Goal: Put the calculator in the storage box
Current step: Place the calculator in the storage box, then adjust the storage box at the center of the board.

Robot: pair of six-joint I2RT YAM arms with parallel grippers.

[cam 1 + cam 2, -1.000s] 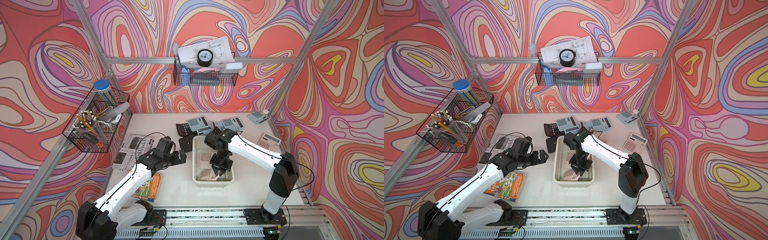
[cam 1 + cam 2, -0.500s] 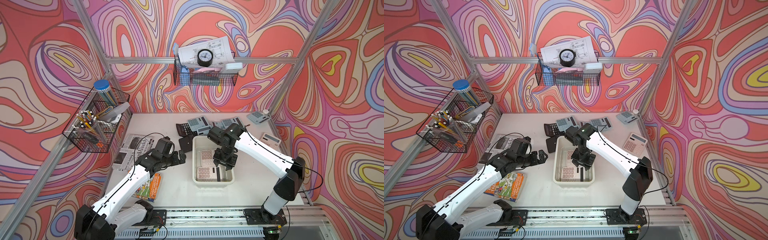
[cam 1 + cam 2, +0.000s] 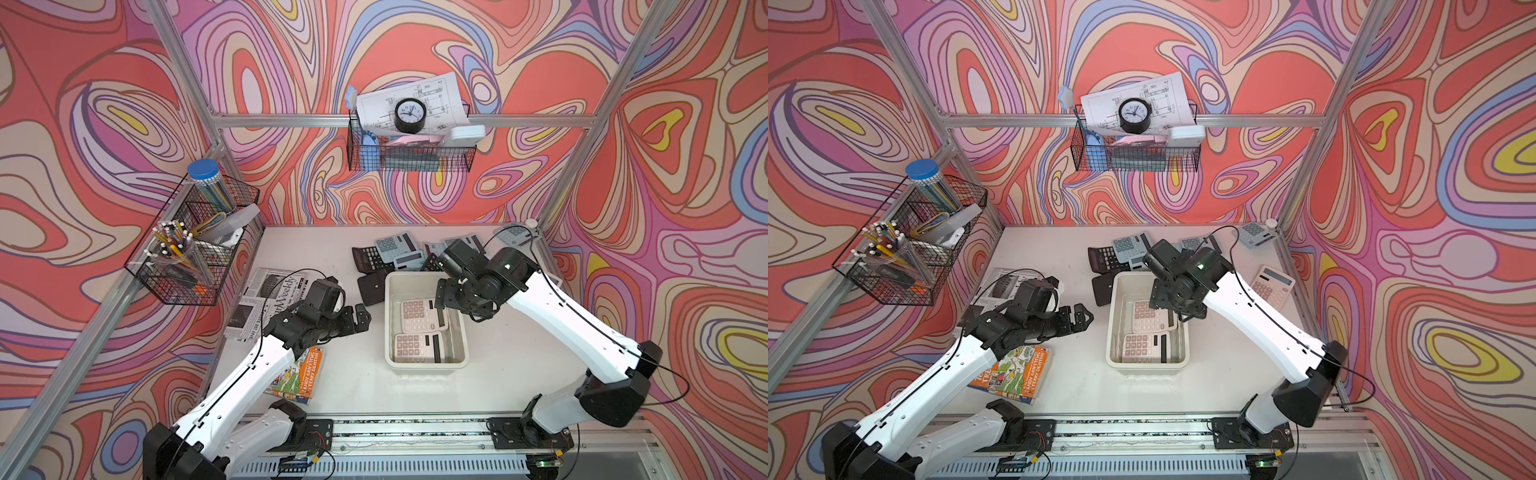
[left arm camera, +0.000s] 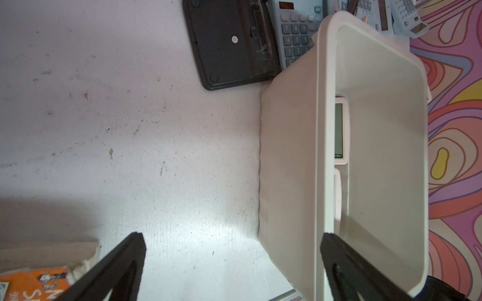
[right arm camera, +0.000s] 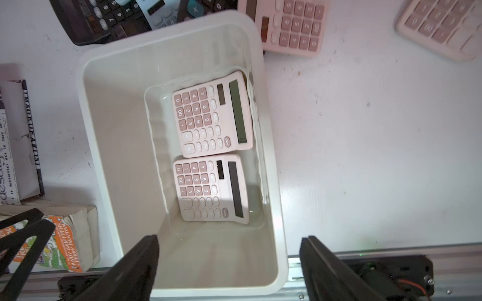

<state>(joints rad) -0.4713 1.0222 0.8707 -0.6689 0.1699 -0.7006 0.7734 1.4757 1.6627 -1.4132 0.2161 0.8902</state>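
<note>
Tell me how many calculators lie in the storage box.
2, both pink, in the storage box: far calculator at its back end, near calculator at its front end. None appears hidden.

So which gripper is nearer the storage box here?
Right. The right gripper is open above the storage box, over its far right rim; the left gripper is open beside the box's left wall, apart from it.
</note>
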